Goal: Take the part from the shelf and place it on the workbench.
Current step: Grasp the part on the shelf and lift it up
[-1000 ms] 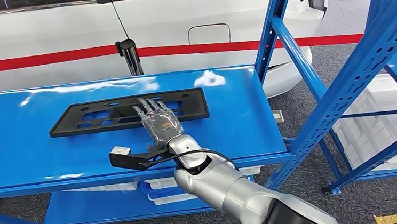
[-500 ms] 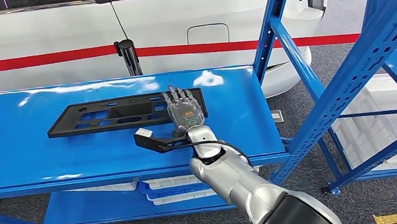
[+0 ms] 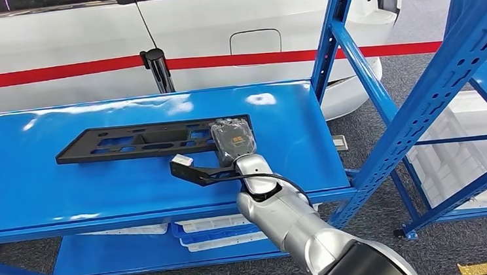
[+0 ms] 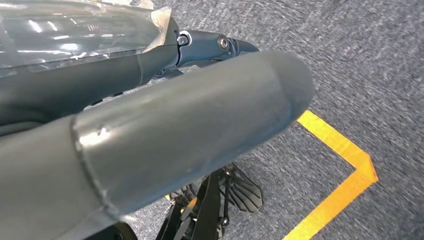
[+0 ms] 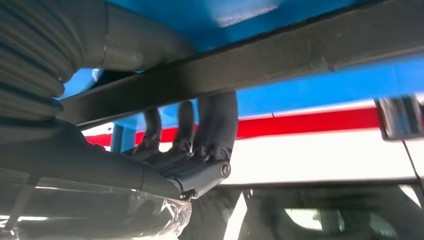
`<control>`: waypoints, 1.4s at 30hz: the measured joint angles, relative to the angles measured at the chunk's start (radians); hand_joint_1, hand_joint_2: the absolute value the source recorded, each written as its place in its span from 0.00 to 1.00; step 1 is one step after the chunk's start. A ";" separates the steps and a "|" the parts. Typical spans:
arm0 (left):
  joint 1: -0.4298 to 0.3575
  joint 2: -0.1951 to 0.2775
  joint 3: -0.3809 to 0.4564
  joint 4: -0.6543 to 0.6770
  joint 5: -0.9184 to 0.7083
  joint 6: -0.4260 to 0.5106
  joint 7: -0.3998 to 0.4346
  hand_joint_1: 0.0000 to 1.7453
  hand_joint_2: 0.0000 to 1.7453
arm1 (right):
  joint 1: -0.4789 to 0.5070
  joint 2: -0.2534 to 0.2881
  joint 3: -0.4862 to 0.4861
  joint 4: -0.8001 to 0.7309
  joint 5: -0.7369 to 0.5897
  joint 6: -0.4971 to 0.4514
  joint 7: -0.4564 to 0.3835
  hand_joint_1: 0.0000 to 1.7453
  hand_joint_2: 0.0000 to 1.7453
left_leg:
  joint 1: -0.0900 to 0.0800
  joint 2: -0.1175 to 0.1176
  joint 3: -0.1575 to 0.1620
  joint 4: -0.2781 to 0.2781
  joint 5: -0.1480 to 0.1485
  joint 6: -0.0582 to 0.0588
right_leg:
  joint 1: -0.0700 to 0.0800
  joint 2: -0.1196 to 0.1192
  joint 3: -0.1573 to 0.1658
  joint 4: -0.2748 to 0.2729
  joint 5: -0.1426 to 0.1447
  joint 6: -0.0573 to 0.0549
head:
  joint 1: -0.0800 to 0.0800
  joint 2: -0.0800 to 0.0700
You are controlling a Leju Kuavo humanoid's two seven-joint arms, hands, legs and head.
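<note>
The part point(image 3: 136, 141) is a long flat black plate with cut-outs, lying on the blue shelf top point(image 3: 34, 187). My right hand point(image 3: 231, 138) is at the plate's right end, with its fingers curled over the far edge. In the right wrist view the dark fingers point(image 5: 220, 120) hook around the part's black edge point(image 5: 300, 50), with the thumb on the near side, so the hand grips it. My left hand point(image 4: 150, 125) hangs over grey carpet and holds nothing; its thumb and fingers are stretched out.
A white car with a red barrier belt in front of it stands behind the shelf, with a black post point(image 3: 158, 69) at the shelf's back edge. A blue upright point(image 3: 331, 38) rises at the shelf's right end. White bins point(image 3: 203, 240) sit on the lower level. Another blue rack point(image 3: 452, 154) stands at right.
My right hand slid right along the plate from its middle to its right end, and its fingers curled down over the far edge. The plate shifted slightly left.
</note>
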 joint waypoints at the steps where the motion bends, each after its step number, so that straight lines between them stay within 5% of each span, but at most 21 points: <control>1: 0.000 0.000 0.000 -0.001 -0.005 -0.007 -0.008 0.00 0.00 | 0.001 0.000 -0.004 -0.003 0.002 -0.001 -0.003 1.00 1.00 | 0.000 0.000 0.000 0.000 0.000 0.000 | 0.000 0.000 0.000 0.000 0.000 0.000 | 0.000 0.000; 8: -0.001 0.000 -0.001 -0.004 -0.069 -0.034 -0.164 0.00 0.00 | 0.022 0.000 -0.053 -0.043 0.021 -0.007 -0.042 1.00 1.00 | 0.000 0.000 0.001 0.000 0.000 0.000 | 0.000 0.000 0.001 0.000 -0.001 0.001 | 0.000 0.000; 16: -0.001 -0.001 0.002 -0.005 -0.057 -0.081 -0.181 0.00 0.00 | 0.044 0.002 -0.088 -0.082 -0.005 0.003 -0.109 1.00 1.00 | 0.000 0.000 0.002 0.000 0.000 0.000 | 0.000 0.000 0.002 0.000 -0.001 0.002 | 0.000 0.000; 20: -0.006 -0.001 0.024 -0.006 -0.044 -0.194 -0.214 0.00 1.00 | 0.089 0.006 -0.100 -0.171 -0.139 0.009 -0.237 1.00 1.00 | 0.000 0.002 0.002 0.000 0.000 0.000 | 0.000 0.001 0.002 0.000 -0.001 0.002 | 0.000 0.000; 21: -0.009 -0.001 0.027 -0.006 -0.048 -0.209 -0.220 0.00 1.00 | 0.105 0.006 -0.100 -0.212 -0.176 0.015 -0.264 1.00 1.00 | 0.000 0.002 0.002 0.000 -0.001 0.000 | 0.000 0.001 0.002 0.000 -0.001 0.002 | 0.000 0.000; 25: -0.018 -0.002 0.035 -0.009 -0.080 -0.245 -0.249 0.00 0.00 | 0.177 0.004 -0.100 -0.441 -0.268 0.081 -0.316 1.00 1.00 | 0.001 0.001 0.001 0.000 0.000 0.000 | 0.000 0.001 0.001 0.000 -0.001 0.002 | 0.000 0.000; 32: -0.025 -0.003 0.050 -0.010 -0.109 -0.267 -0.291 0.00 0.00 | 0.230 -0.029 -0.097 -0.868 -0.413 0.116 -0.359 1.00 1.00 | 0.001 0.002 -0.001 0.000 -0.001 0.000 | 0.000 0.001 -0.001 0.000 -0.001 0.002 | 0.000 0.000; 42: -0.025 -0.004 0.068 -0.010 -0.123 -0.277 -0.263 0.00 0.00 | 0.276 -0.114 -0.107 -1.209 -0.624 0.117 -0.392 1.00 1.00 | 0.000 0.002 -0.001 0.000 -0.002 0.001 | 0.000 0.001 -0.001 0.000 -0.002 0.002 | 0.000 0.000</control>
